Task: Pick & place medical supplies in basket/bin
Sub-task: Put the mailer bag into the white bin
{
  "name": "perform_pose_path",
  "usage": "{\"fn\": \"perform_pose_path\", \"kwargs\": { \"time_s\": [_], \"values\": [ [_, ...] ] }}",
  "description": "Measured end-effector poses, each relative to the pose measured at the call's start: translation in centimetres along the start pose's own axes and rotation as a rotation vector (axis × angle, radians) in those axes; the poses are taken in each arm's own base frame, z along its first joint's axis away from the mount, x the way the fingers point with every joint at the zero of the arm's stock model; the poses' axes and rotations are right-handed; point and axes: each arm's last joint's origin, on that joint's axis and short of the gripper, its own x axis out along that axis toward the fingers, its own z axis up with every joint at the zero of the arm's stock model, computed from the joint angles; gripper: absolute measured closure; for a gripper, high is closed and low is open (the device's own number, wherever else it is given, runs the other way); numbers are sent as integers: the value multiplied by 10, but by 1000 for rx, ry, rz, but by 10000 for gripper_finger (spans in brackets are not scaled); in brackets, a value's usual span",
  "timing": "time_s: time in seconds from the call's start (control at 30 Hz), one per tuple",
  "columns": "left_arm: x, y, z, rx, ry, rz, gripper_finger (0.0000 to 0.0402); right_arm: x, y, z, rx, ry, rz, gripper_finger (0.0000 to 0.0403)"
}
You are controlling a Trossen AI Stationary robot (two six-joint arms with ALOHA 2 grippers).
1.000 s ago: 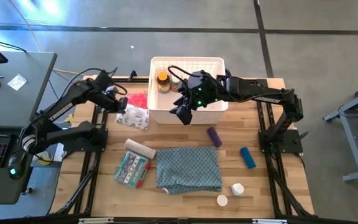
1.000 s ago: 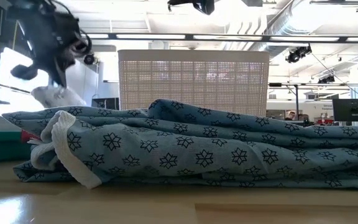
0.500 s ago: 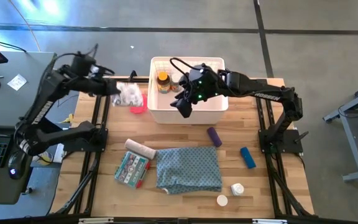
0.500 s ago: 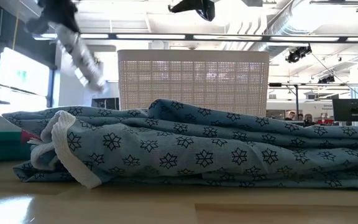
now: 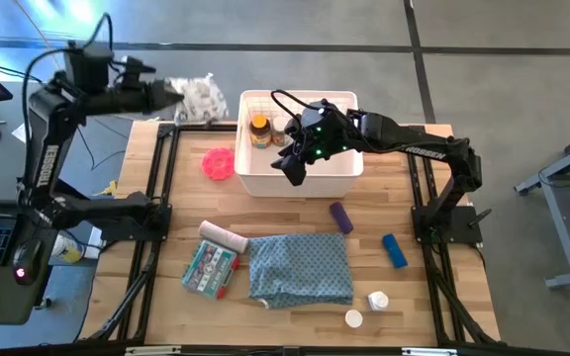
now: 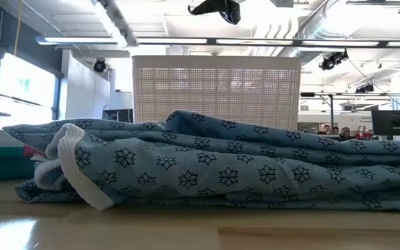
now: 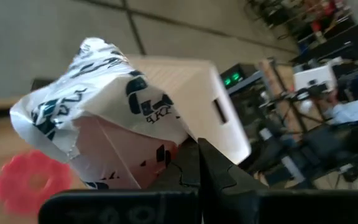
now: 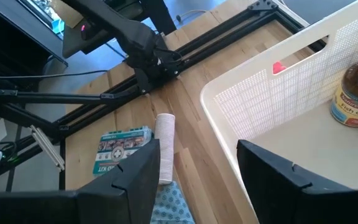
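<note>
My left gripper [image 5: 178, 95] is raised high beyond the table's far left corner, shut on a white printed packet [image 5: 202, 97] that also fills the left wrist view [image 7: 98, 118]. The white latticed basket [image 5: 336, 97] stands at the table's far middle with an amber yellow-capped bottle [image 5: 259, 131] inside. My right gripper [image 5: 290, 170] hovers open over the basket's near wall [image 8: 253, 106], touching nothing. A pink-red disc [image 5: 218, 163] lies flat on the table left of the basket. My left gripper pinches the packet between its two fingers [image 7: 194, 165] at one crumpled end [image 7: 160, 158]. The fingers reach it roughly level from the table's left. The packet is lifted clear and sticks out past the fingertips toward the basket.
On the near half lie a bandage roll [image 5: 224, 236], a printed box [image 5: 209, 268], the blue-grey patterned cloth [image 5: 301, 267], a purple tube [image 5: 340, 217], a blue tube [image 5: 394, 250] and two white bottles [image 5: 378, 300]. In the low view, the cloth [image 6: 221, 167] hides most of the table.
My left gripper has risen steeply from the table beside the basket, moving toward the far left corner and carrying the packet clear of the table. The pink-red disc, partly covered before, stays on the table and shows whole. My right gripper has shifted slightly toward the far edge.
</note>
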Motion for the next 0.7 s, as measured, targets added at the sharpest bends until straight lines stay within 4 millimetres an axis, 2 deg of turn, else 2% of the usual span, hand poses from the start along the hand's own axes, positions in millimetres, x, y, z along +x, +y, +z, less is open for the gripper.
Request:
{"fn": "perform_pose_path", "kwargs": {
  "time_s": [0.17, 0.33, 0.5, 0.7],
  "values": [
    [9, -15, 24, 39, -15, -66, 380, -1, -1, 0, 5, 21, 44, 199],
    [36, -21, 38, 52, 37, -114, 380, -14, -7, 3, 63, 42, 69, 199],
    [74, -36, 35, 96, 133, -176, 380, -48, -9, 8, 80, -7, 60, 199],
    [130, -48, 23, 159, 275, -184, 380, -99, -8, 10, 79, -122, -8, 199]
  ]
}}
